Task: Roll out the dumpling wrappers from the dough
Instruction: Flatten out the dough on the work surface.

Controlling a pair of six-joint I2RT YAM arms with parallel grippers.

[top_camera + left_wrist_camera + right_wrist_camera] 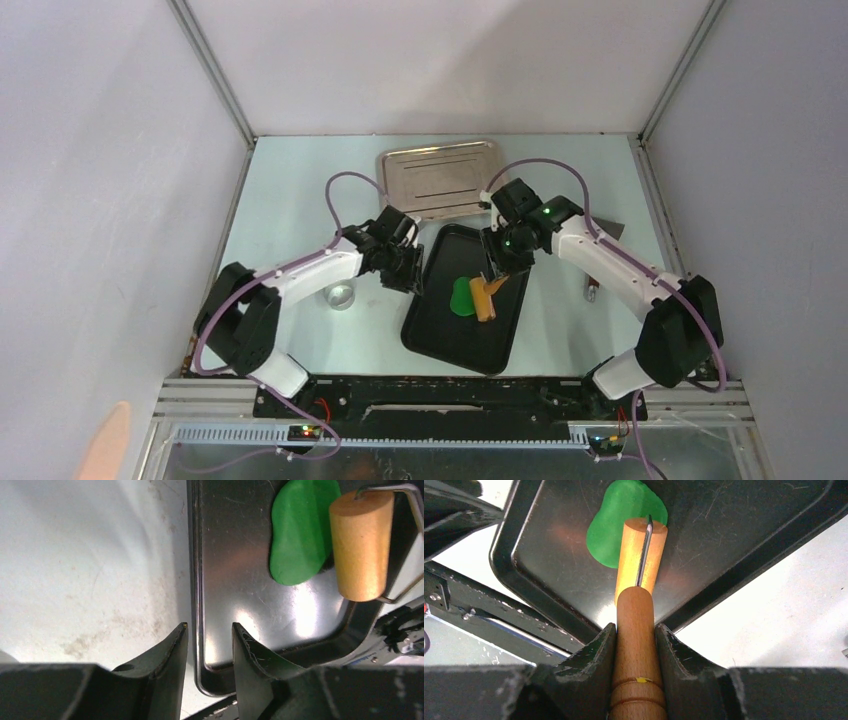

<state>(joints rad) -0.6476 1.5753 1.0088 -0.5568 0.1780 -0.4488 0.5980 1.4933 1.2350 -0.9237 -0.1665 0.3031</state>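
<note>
The dough [461, 296] is a flattened bright green oval on the black tray [440, 345]. The wooden roller's head [488, 297] rests on the dough's right edge. My right gripper [500, 262] is shut on the roller's handle [635, 645], with the roller head [641, 555] and dough [624, 525] just ahead of it. My left gripper [209, 626] is open at the tray's left side. One finger is outside the tray's rim [197, 580] and one inside, and neither grips it. The dough [300, 530] and roller head [361, 545] lie further in. Dumpling wrappers are out of view.
A silver metal tray [440, 178] lies behind the black one at the back of the table. A small round metal ring [341, 296] sits left of the black tray, under my left arm. A small dark tool [592, 290] lies to the right.
</note>
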